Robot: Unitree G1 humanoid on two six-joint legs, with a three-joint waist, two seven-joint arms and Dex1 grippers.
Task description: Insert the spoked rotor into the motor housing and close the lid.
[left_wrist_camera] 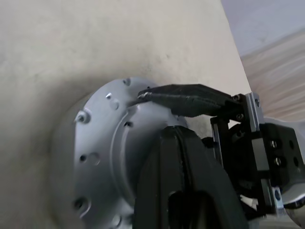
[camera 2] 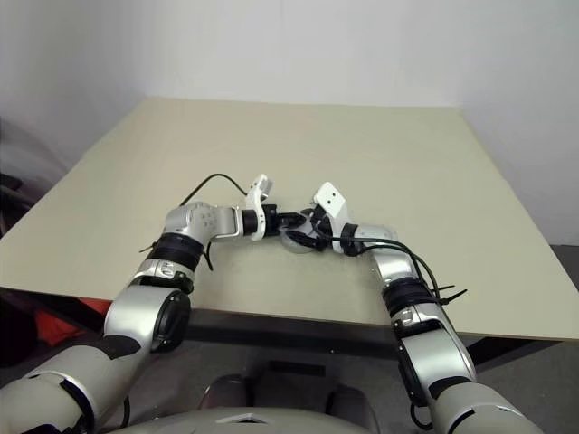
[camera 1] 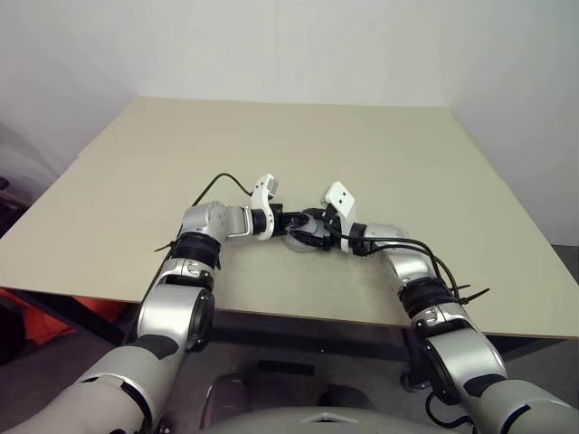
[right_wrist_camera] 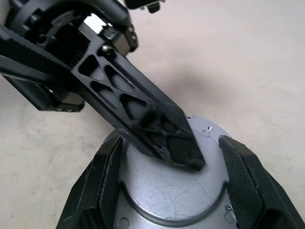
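Near the front edge of the beige desk you have both arms meeting over the motor housing, which rests on the desk with its grey lid closed on top; your right gripper has its jaws spread wide and clamped on the housing's two sides; your left gripper has its jaws pressed together, their tips on the lid's raised centre.
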